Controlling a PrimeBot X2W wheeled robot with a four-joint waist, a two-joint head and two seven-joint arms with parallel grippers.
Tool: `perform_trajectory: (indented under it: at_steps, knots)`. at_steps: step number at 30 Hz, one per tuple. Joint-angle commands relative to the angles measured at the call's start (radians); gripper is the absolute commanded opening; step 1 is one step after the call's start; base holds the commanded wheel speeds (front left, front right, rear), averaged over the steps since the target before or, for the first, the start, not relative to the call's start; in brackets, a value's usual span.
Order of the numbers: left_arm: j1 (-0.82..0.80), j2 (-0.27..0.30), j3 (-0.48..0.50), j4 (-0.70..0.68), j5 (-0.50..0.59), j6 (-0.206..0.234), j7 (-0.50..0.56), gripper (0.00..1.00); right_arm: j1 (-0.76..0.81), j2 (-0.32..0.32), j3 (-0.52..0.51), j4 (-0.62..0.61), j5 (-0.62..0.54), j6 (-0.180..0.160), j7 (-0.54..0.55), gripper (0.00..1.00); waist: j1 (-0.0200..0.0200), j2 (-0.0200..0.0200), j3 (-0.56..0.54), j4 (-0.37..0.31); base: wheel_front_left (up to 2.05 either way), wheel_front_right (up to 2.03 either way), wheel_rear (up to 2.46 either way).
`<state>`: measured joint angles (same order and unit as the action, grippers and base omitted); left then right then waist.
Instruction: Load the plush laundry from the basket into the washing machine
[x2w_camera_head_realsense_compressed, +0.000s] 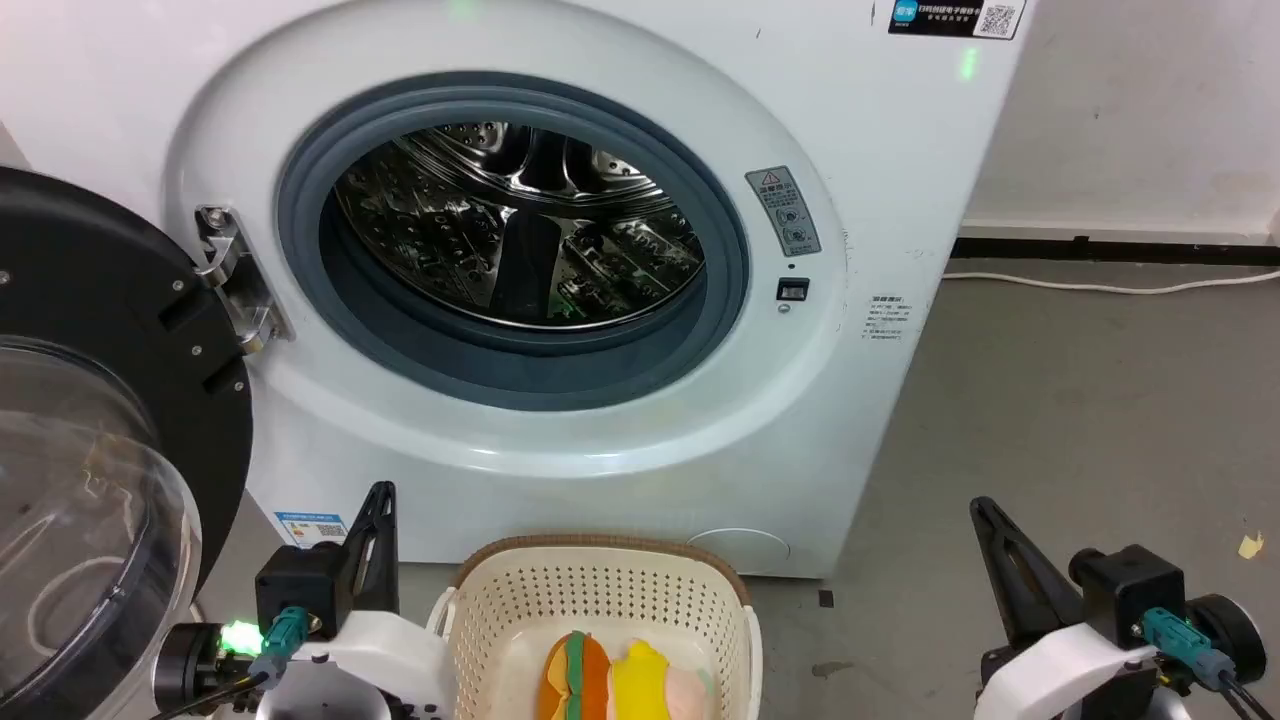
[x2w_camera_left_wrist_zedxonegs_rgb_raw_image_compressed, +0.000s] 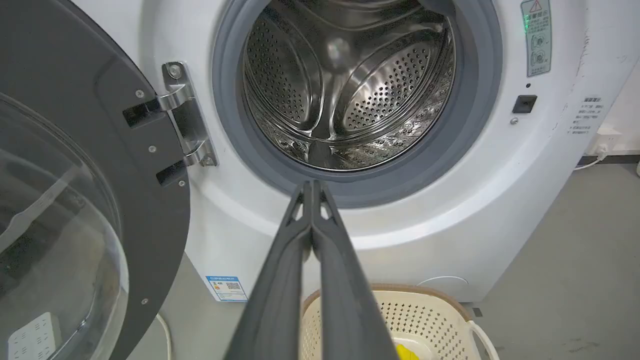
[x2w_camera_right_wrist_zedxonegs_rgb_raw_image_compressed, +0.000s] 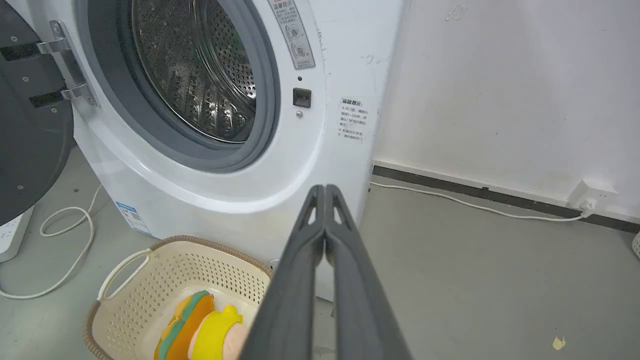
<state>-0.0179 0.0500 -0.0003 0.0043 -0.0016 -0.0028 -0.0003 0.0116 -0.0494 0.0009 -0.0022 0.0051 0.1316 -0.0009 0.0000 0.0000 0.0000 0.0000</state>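
The plush laundry (x2w_camera_head_realsense_compressed: 610, 680), an orange, green, yellow and pale pink bundle, lies in the cream basket (x2w_camera_head_realsense_compressed: 600, 585) on the floor before the washing machine (x2w_camera_head_realsense_compressed: 850, 250). The machine's door (x2w_camera_head_realsense_compressed: 110, 400) hangs open at the left and its steel drum (x2w_camera_head_realsense_compressed: 520, 225) holds nothing. My left gripper (x2w_camera_head_realsense_compressed: 378, 495) stands shut, left of the basket. To the basket's right, my right gripper (x2w_camera_head_realsense_compressed: 982, 508) is also shut and holds nothing. In the right wrist view the plush laundry (x2w_camera_right_wrist_zedxonegs_rgb_raw_image_compressed: 200, 327) shows in the basket (x2w_camera_right_wrist_zedxonegs_rgb_raw_image_compressed: 150, 280), left of the shut fingers (x2w_camera_right_wrist_zedxonegs_rgb_raw_image_compressed: 325, 192). The left wrist view has my shut fingers (x2w_camera_left_wrist_zedxonegs_rgb_raw_image_compressed: 312, 187) before the drum (x2w_camera_left_wrist_zedxonegs_rgb_raw_image_compressed: 350, 85).
A white cable (x2w_camera_head_realsense_compressed: 1100, 285) runs along the wall's dark skirting at the right, to a socket (x2w_camera_right_wrist_zedxonegs_rgb_raw_image_compressed: 592, 195). Another white cable (x2w_camera_right_wrist_zedxonegs_rgb_raw_image_compressed: 65, 240) loops on the grey floor left of the machine. Open floor (x2w_camera_head_realsense_compressed: 1080, 420) lies to the machine's right.
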Motion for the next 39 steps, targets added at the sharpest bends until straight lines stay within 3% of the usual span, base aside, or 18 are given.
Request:
perform_trajectory:
  at_steps: [1,25,26,39]
  knots:
    - [0.018,0.0,0.0,-0.004,0.002,0.003,0.0,0.0,-0.012,-0.001,-0.001,0.002,-0.005,-0.001,0.001,0.0,0.0,0.0,0.0,0.0,0.0,0.0,0.0]
    - [0.018,0.0,0.0,-0.004,0.002,0.003,0.0,0.0,-0.012,-0.001,-0.001,0.002,-0.005,-0.001,0.001,0.0,0.0,0.0,0.0,0.0,0.0,0.0,0.0]
    - [0.0,0.0,0.0,0.0,0.0,0.0,0.0,1.0,0.0,0.0,0.0,0.0,0.0,0.0,0.0,1.0,0.0,0.0,0.0,0.0,0.0,0.0,0.0]
    - [-0.004,0.001,-0.023,-0.001,0.002,0.01,-0.018,1.0,0.001,0.0,-0.011,-0.005,0.027,0.0,-0.018,1.0,0.0,0.0,0.014,-0.007,0.0,0.0,0.0]
